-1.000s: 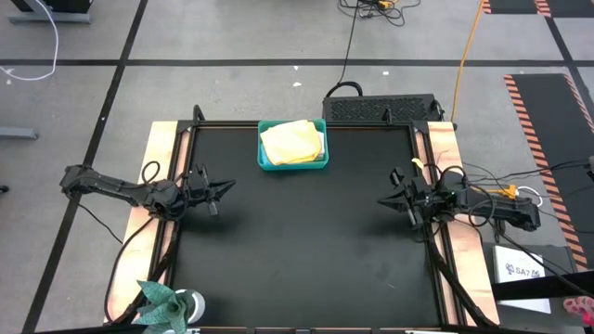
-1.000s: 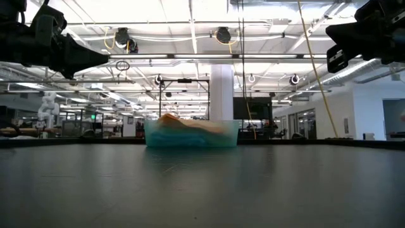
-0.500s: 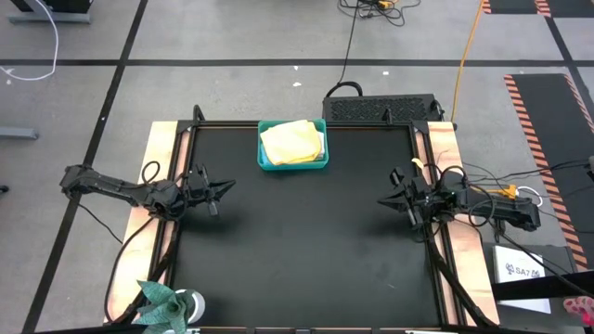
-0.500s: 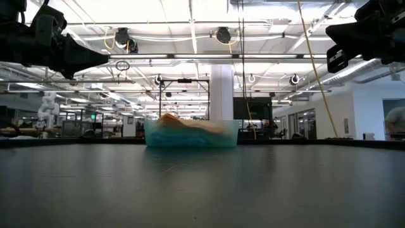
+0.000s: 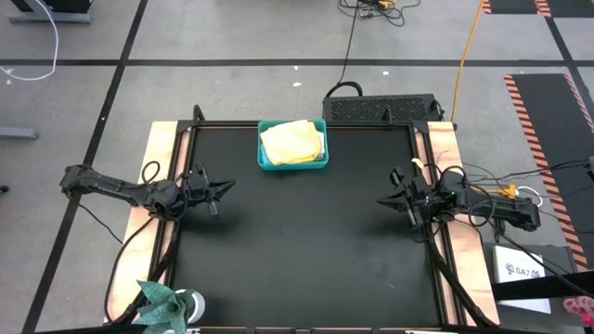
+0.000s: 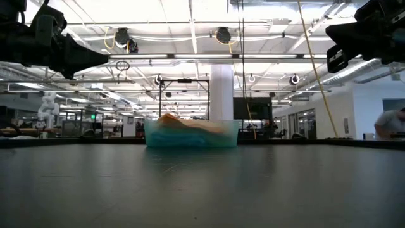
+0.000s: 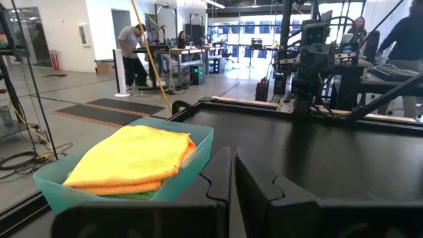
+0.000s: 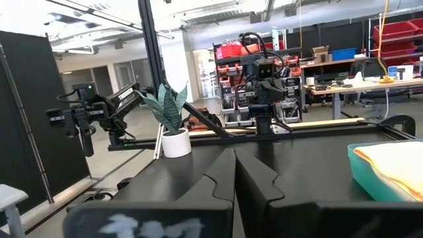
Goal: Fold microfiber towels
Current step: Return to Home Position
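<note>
parking the arms, towels stacked in the bin

folded flat, the orange-yellow microfiber towel point(image 5: 292, 141) lies on top of the pile inside the teal plastic bin point(image 5: 292, 167), which sits at the middle of the table's far edge. the left wrist view shows a sliver of green cloth point(image 7: 135, 195) beneath it; the rest of the pile is hidden. no loose towel shows on the table, so folding looks finished and the step in hand is most likely the move to rest.

the left gripper point(image 5: 223, 186) hangs above the mat near the table's left edge, its fingers point(image 7: 215, 185) pressed together on nothing. the right gripper point(image 5: 383, 199) mirrors it near the right edge, fingers point(image 8: 221, 178) likewise closed and empty. both are well apart from the bin and point inward at each other. the next move seems to call for little: settling into the parked pose, clear of the bin.

the work surface is a matte black mat point(image 5: 306, 260) with pale wooden strips point(image 5: 148, 199) down both sides. a potted plant point(image 5: 167, 304) stands at the near left corner, and a black box point(image 5: 382, 108) sits just behind the far edge. around it lies grey floor with trailing cables. beyond the table the room is an open, brightly lit workshop with a white column point(image 6: 221, 88), benches and racks, and people point(image 7: 135, 53) in the distance.
</note>
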